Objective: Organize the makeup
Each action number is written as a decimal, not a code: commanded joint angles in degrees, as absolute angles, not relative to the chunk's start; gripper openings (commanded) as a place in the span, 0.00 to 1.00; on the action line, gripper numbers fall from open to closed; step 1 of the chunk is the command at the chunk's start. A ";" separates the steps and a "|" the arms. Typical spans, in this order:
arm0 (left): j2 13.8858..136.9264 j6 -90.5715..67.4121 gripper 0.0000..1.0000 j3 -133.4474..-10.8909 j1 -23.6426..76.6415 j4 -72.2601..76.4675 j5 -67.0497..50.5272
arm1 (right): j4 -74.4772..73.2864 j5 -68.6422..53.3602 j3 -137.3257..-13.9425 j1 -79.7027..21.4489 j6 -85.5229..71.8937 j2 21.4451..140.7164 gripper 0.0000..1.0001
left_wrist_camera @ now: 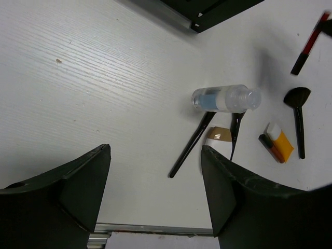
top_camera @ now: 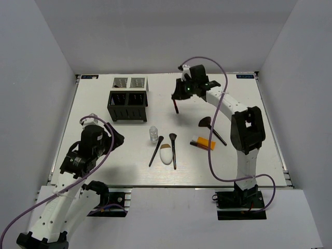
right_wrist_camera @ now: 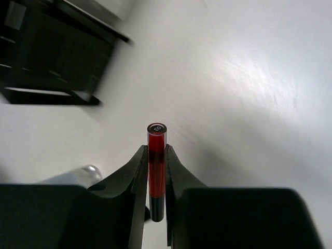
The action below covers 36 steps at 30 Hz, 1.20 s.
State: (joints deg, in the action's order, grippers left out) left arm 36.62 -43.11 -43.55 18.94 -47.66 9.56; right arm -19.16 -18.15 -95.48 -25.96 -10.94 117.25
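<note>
pale grey walls close in a white bench (top_camera: 129,155) whose top shows a fine, straight grain in the left wrist view. at the back of it, left of centre, stands a black perforated box with square compartments (top_camera: 127,105).

the right hand (right_wrist_camera: 155,151) is raised to the right of that box, its dark, smooth fingers closed tight on a glossy red-black cylindrical stick (right_wrist_camera: 156,136). the stick's round end pokes out past the fingertips.

the left hand (left_wrist_camera: 155,150) hovers near the bench's left side with its matte black fingers spread wide and nothing between them. the rest of the makeup lies ahead of it, near the middle of the bench. closest is a small clear plastic bottle with a ribbed neck (left_wrist_camera: 225,98). just nearer lie two slim black-handled brushes (top_camera: 156,150) (top_camera: 173,150), with a smooth white egg-shaped sponge with a tan tip (top_camera: 166,154) between them.

further right lie a flat orange tube with a white cap (left_wrist_camera: 279,142), a dark stick touching its side, and a black-handled brush with a wide brown fan head (top_camera: 211,129).
</note>
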 commanded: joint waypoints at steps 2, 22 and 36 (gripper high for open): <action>34.72 -43.24 0.80 -44.12 18.90 -44.91 8.44 | -3.36 -31.89 -102.21 -26.89 -7.21 113.98 0.00; 30.50 -43.59 0.80 -40.87 18.90 -44.91 6.77 | 53.52 -22.69 -133.15 -43.15 -3.61 144.57 0.00; 30.41 -44.74 0.80 -38.85 18.90 -44.74 5.80 | 58.09 -13.27 -136.75 -45.35 6.76 154.50 0.00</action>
State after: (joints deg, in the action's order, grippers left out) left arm 30.52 -44.21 -39.68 18.94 -45.19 6.76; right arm 52.07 -17.32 -133.51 -45.50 2.79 153.40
